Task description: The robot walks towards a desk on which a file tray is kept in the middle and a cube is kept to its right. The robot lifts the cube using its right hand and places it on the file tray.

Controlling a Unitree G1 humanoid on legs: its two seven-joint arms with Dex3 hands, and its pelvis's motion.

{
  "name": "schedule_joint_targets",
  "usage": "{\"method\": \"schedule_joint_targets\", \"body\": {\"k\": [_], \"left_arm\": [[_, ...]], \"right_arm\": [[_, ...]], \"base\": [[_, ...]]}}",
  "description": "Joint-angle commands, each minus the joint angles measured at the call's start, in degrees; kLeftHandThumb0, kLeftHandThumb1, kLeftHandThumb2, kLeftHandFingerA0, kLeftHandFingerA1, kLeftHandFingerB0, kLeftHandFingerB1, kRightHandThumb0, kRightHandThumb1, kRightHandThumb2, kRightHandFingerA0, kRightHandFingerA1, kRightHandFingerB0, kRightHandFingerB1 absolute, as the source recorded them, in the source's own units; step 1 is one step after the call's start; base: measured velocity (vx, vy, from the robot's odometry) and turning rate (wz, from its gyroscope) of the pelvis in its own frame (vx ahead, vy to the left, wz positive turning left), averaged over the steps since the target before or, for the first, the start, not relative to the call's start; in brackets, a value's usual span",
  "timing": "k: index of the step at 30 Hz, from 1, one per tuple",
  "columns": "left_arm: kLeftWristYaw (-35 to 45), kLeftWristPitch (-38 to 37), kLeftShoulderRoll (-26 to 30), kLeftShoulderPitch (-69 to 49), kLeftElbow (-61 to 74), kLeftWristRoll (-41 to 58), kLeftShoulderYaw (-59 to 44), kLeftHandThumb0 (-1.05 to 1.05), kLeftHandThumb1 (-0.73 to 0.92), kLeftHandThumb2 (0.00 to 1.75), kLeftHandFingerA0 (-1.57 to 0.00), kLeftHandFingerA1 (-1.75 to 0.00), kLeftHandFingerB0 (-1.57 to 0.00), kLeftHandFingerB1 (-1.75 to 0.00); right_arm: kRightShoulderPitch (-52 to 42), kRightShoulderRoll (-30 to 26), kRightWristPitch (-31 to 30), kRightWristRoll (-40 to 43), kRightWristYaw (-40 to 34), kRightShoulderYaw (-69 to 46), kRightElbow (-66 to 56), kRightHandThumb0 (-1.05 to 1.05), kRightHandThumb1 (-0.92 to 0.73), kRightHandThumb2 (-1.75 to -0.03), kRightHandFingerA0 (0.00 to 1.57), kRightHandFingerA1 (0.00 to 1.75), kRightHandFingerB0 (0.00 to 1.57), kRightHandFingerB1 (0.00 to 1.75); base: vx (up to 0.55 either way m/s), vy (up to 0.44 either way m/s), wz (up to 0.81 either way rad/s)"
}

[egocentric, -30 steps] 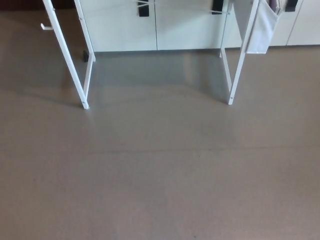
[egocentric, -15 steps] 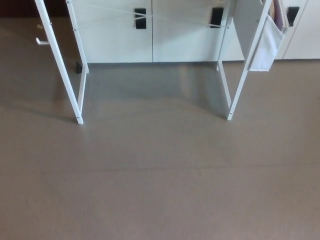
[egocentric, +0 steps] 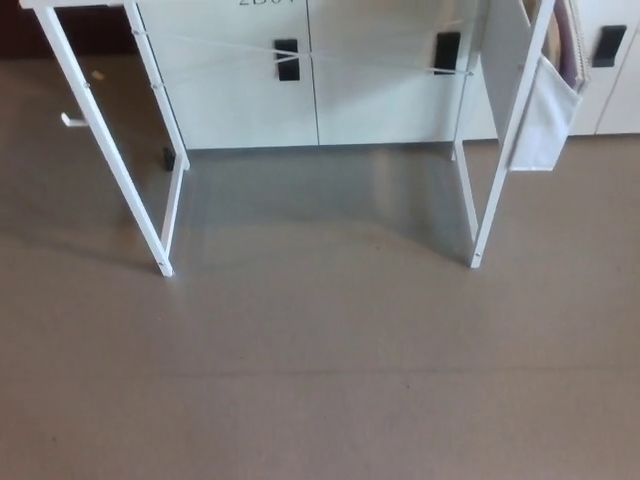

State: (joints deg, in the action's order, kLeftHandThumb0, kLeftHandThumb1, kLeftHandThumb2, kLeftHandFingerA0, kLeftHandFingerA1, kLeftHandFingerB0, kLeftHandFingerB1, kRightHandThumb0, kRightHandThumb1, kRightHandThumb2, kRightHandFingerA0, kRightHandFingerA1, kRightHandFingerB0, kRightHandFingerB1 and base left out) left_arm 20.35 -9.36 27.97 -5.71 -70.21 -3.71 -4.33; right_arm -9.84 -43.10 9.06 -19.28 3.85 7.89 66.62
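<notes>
- Shifted as a whole since the earlier frames: the feet of the desk (egocentric: 75, 4) now sit lower in the head view, and more of the white cabinets (egocentric: 240, 100) and their black handles (egocentric: 287, 58) shows at the far side. This is a move of the camera; the furniture itself has not moved.
- Near left leg (egocentric: 116, 165) and near right leg (egocentric: 507, 150) of the white frame stand well apart on the grey-brown floor (egocentric: 320, 380). Open floor lies between them and the camera.
- Only a thin strip of the desk's top edge shows, at the far left corner of the view. The working surface lies beyond the upper border.
- A white fabric pouch (egocentric: 545, 125) hangs on the right side of the frame, and a small white hook (egocentric: 72, 120) juts from the left leg.
- Cube and file tray: neither is visible. By the task sentence they rest on the desk top, the tray in the middle and the cube to its right.
- Right hand and left hand: neither shows, so I cannot tell whether their fingers are apart or together.
- Judgement: the approach stage is under way and no part of the lift has begun. The desk top must come into view before the cube can be located and reached.
</notes>
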Motion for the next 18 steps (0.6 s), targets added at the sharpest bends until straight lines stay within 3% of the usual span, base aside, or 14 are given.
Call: {"method": "schedule_joint_targets", "body": {"k": [1,3,4,6,7,9,10,11,12,14,15,16,17,18], "left_arm": [[0.2,1.5,1.1,-0.3,0.4,0.8,-0.8,-0.86,0.87,0.67,-0.10,-0.76,-0.08,-0.70],[0.0,1.5,1.1,-0.1,0.1,0.4,-0.5,-0.91,0.86,0.68,-0.10,-0.80,-0.09,-0.75],[0.3,2.3,1.0,0.3,-0.1,0.8,-0.9,-0.52,0.49,1.14,-0.03,-0.61,-0.01,-0.59],[0.5,2.2,0.9,0.7,-0.3,1.3,-1.6,-0.52,0.50,1.15,-0.03,-0.61,0.00,-0.59],[1.8,1.8,0.9,0.5,-0.3,1.8,-2.1,-0.86,0.85,0.74,-0.10,-0.79,-0.04,-0.70],[2.4,1.7,0.9,0.5,-0.3,1.9,-2.4,-0.86,0.85,0.74,-0.10,-0.79,-0.04,-0.70],[1.2,0.4,1.2,0.1,-0.1,0.1,-1.1,-0.51,0.53,1.17,-0.03,-0.61,0.00,-0.58],[-0.6,0.8,1.3,0.2,0.0,-1.1,-0.1,-0.92,0.88,0.66,-0.12,-0.82,-0.11,-0.77],[-1.1,1.1,1.2,0.5,-0.4,-1.1,-0.1,-0.97,0.64,1.17,-0.19,-0.75,-0.19,-0.73],[-1.1,1.0,1.3,0.6,-0.4,-1.2,0.3,-0.96,0.65,1.17,-0.19,-0.74,-0.17,-0.72],[-0.8,0.4,1.2,0.7,-0.8,-0.9,0.2,-0.96,0.91,0.63,-0.13,-0.90,-0.11,-0.84],[-0.8,0.4,1.1,0.8,-1.1,-0.7,0.1,-1.00,0.84,0.66,-0.11,-0.97,-0.13,-0.93],[-1.2,0.6,1.0,1.2,-1.7,-0.4,-0.2,-1.04,0.64,1.19,-0.21,-0.81,-0.22,-0.80],[-1.4,0.2,1.1,1.2,-1.8,-0.6,-0.2,-1.04,0.64,1.19,-0.22,-0.82,-0.22,-0.80]], "right_arm": [[-0.6,-0.2,3.0,-0.3,0.1,0.5,1.2,-0.66,-0.56,-0.96,0.39,0.55,0.18,0.42],[-0.6,-0.2,3.2,-0.2,0.0,0.6,1.4,-0.66,-0.56,-0.96,0.39,0.55,0.18,0.42],[-0.5,-0.2,3.3,-0.2,0.0,0.7,1.5,-0.66,-0.56,-0.96,0.39,0.55,0.18,0.42],[-0.4,-0.1,3.4,-0.1,-0.1,0.6,1.7,-0.66,-0.56,-0.96,0.39,0.55,0.18,0.42],[-0.3,-0.1,3.4,-0.1,-0.1,0.6,1.8,-0.66,-0.56,-0.96,0.39,0.55,0.18,0.42],[-0.3,-0.1,3.5,-0.1,-0.1,0.7,1.9,-0.66,-0.56,-0.96,0.39,0.55,0.18,0.42],[-0.2,-0.1,3.6,-0.1,-0.1,0.7,2.0,-0.66,-0.56,-0.96,0.39,0.55,0.18,0.42],[-0.2,-0.1,3.7,-0.1,-0.1,0.7,2.0,-0.66,-0.56,-0.96,0.39,0.55,0.18,0.42],[-0.2,-0.1,3.7,-0.1,-0.1,0.7,2.1,-0.66,-0.56,-0.96,0.39,0.55,0.18,0.42],[-0.2,-0.1,3.8,-0.2,-0.2,0.7,2.2,-0.66,-0.56,-0.96,0.39,0.55,0.18,0.42],[-0.1,-0.1,3.8,-0.2,-0.2,0.7,2.2,-0.66,-0.56,-0.96,0.39,0.55,0.18,0.42],[0.0,-0.1,3.8,-0.2,-0.2,0.7,2.3,-0.66,-0.56,-0.96,0.39,0.55,0.18,0.42],[0.0,-0.1,3.8,-0.2,-0.2,0.7,2.3,-0.66,-0.56,-0.96,0.39,0.55,0.18,0.42],[0.0,0.0,3.8,-0.2,-0.2,0.7,2.3,-0.66,-0.56,-0.96,0.39,0.55,0.18,0.42]], "base": [[0.20,0.038,-0.07],[0.18,0.061,-0.08],[0.24,0.099,-0.07],[0.29,0.121,-0.05],[0.35,0.170,0.64],[0.22,0.002,-0.63],[0.22,0.002,0.03],[0.25,0.057,-0.03],[0.24,0.067,0.09],[0.21,0.023,0.07],[0.23,-0.013,0.10],[0.23,-0.053,0.11],[0.21,-0.111,0.13],[0.21,-0.158,0.18]]}}
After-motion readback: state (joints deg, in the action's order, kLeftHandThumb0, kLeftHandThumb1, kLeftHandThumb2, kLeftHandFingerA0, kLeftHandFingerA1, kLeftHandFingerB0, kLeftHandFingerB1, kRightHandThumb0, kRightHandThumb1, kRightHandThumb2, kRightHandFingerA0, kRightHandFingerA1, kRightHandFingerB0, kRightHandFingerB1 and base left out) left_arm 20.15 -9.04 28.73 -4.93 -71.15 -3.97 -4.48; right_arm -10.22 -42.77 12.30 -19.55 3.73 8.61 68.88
